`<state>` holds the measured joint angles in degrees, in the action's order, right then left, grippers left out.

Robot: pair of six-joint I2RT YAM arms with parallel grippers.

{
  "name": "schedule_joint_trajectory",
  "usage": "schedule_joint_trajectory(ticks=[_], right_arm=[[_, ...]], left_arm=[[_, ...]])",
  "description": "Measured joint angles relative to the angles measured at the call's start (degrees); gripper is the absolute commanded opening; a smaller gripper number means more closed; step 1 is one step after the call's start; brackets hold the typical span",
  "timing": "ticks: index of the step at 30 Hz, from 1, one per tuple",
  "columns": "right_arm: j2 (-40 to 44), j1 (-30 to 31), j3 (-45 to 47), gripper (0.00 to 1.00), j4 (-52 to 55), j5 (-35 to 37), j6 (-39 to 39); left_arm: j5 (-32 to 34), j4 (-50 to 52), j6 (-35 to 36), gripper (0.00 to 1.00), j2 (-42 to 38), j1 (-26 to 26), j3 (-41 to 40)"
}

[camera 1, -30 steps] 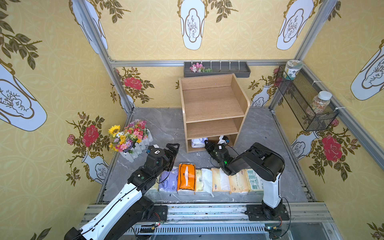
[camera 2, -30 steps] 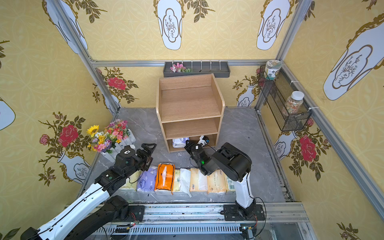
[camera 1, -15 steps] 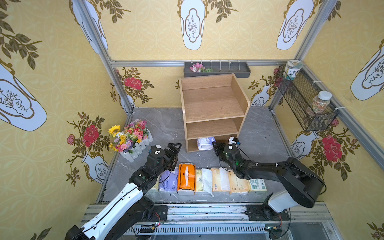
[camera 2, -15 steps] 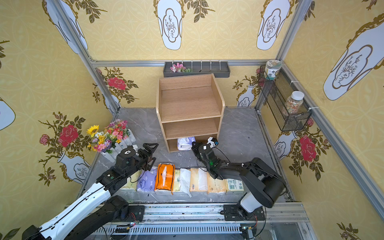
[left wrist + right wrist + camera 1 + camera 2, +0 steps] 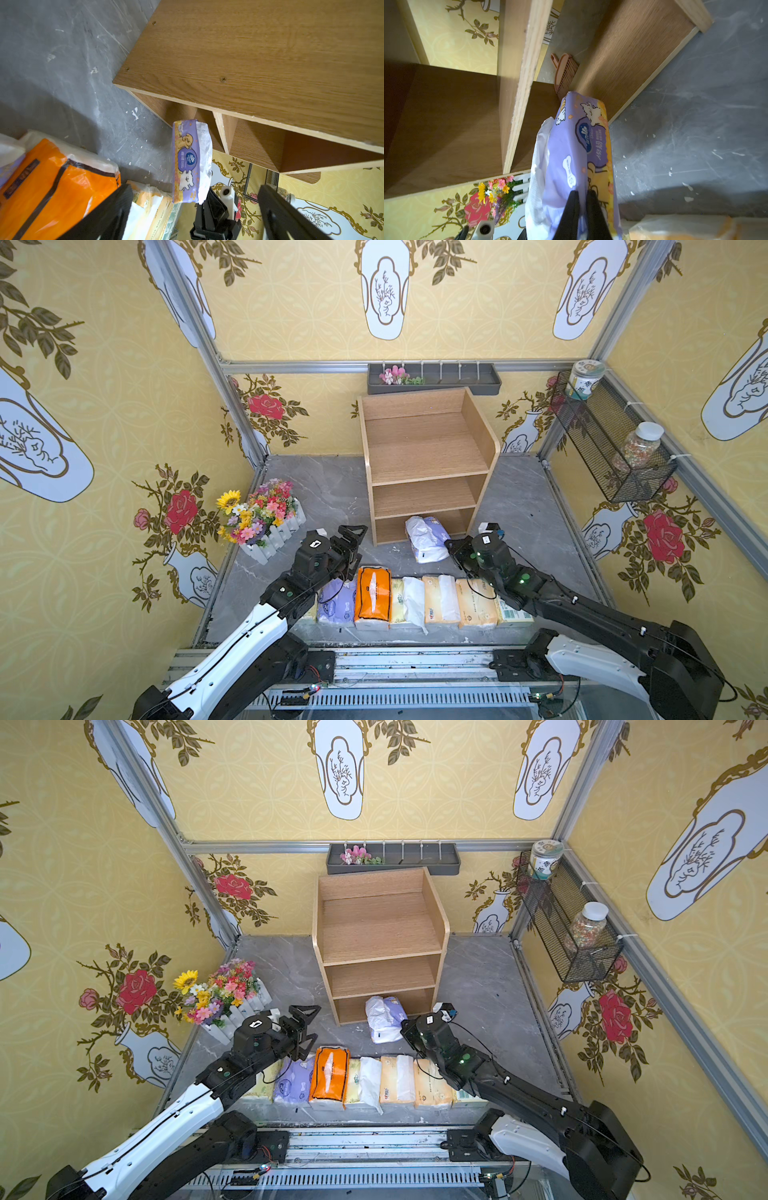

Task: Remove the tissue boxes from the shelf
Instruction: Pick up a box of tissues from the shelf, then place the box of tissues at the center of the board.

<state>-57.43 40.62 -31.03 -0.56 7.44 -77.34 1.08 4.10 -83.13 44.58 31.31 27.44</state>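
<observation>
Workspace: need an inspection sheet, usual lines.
Surface: grey marbled table, white flecks near the shelf front.
Job's things: shelf tiers look bare in both top views; lavender pack held at the bottom tier's mouth; row of packs along the front edge.
Clutter: flower planter by the wall, apart from the shelf; brown brush apparently behind the shelf.
Grippers: left gripper open above the row, holding nothing; right gripper shut on the lavender pack.
Cables: thin black cable loops off the right wrist over the row; no snag seen.
Surroundings: wire basket with two jars, dark grey tray, both wall-mounted.
</observation>
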Motion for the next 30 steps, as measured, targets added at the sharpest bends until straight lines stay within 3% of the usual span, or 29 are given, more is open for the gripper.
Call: schedule_joint_trajectory(ticks=[8,18,30], right_arm=[[4.76,0.0,-2.84,0.0,8.94,-6.45,3.65],[2.19,1.07,-6.51,0.0,10.91,-16.39,5.55],[-1.7,11.8,-6.01,0.0,2.93,-11.13,2.19]], left_arm=[[-2.38,-1.25,-1.44,1.0,0.63,0.37,-1.7],[-3.45,-2.86,-4.37,1.0,0.17,2.03,-4.42],[-3.41,-6.29,-7.74,1.0,-1.31,4.28,-5.92]])
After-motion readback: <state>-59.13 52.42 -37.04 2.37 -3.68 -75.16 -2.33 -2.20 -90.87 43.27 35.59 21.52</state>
